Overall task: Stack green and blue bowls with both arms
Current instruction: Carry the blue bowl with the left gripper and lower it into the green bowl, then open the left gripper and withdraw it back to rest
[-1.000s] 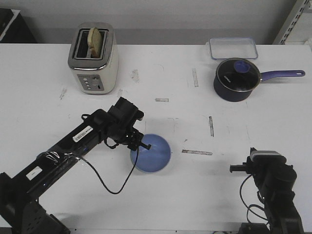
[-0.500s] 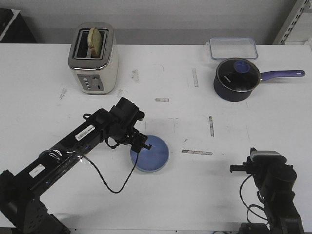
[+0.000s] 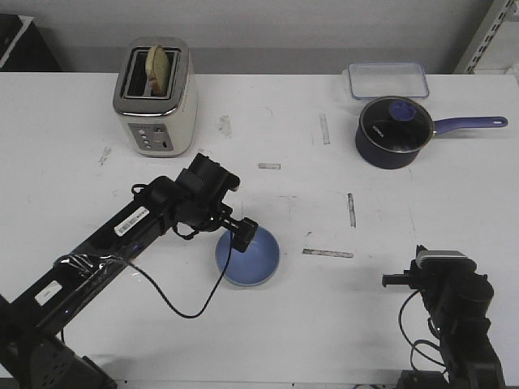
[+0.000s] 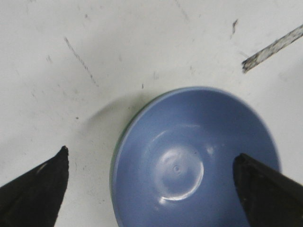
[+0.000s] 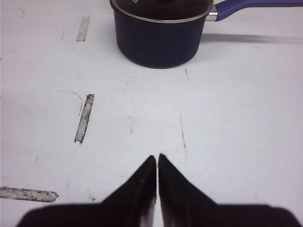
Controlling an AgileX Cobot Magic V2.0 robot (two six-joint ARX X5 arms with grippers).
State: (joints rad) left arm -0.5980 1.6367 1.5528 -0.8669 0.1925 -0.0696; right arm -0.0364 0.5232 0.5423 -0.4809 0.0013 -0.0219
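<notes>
Two bowls, nested: blue bowl (image 4: 194, 156) seated in green bowl (image 4: 124, 135), only a green rim sliver showing, mid-table directly below the left gripper (image 3: 243, 229), jaws spread wide around the stack, empty. Right gripper (image 5: 157, 163) pinched closed, well apart. One saucepan (image 3: 395, 132), one toaster (image 3: 156, 97), one lidded container (image 3: 388, 79).

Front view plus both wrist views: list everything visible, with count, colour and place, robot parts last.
Blue bowl: 1, periwinkle, table centre, nested in the green bowl.
Green bowl: 1, only a thin rim shows under the blue one.
Toaster: 1, cream and silver, far left, bread in slot.
Saucepan: 1, navy, lidded, far right.
Container: 1, clear, behind saucepan.
Table: 1, white, scuffed.
Left end effector: open, above the bowls.
Right end effector: shut, near right.
</notes>
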